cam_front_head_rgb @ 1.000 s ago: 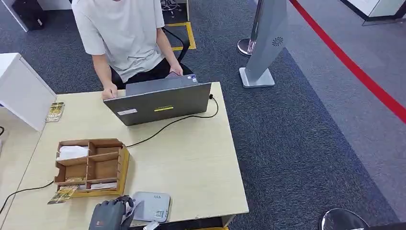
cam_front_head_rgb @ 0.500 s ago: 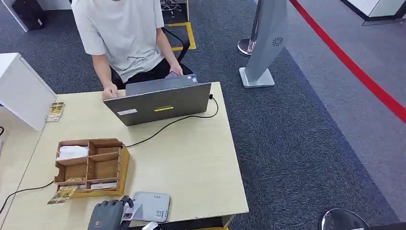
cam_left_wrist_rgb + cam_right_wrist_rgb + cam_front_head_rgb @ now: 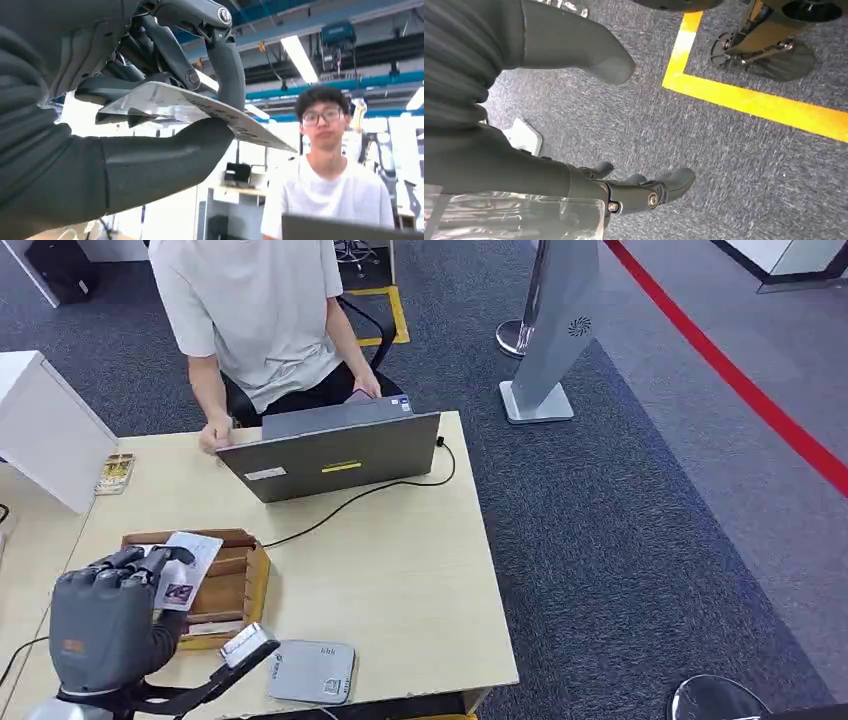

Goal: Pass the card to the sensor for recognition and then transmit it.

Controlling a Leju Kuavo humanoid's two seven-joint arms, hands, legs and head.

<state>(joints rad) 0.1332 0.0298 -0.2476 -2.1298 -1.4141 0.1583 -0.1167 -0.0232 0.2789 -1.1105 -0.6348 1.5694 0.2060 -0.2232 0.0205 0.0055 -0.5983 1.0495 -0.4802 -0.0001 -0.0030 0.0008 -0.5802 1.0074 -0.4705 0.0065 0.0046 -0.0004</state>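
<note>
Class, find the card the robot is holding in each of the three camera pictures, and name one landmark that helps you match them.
Head view: the card sits lower left, held by the left robot hand above the wooden organizer.
Left wrist view: the card is seen from below at a slant, pinched between thumb and fingers.
Right wrist view: not in it; carpet floor.
Shared landmark: the person in the white shirt.

**Lighting's pretty even, wrist cams are the rough ones**

Head view is bright and flat, shadows soft on the table. Left wrist view looks up into ceiling strip lights that blow out white, so the left hand goes dark and blurry up close. Right wrist view is dimmer, carpet a bit smeared
</note>
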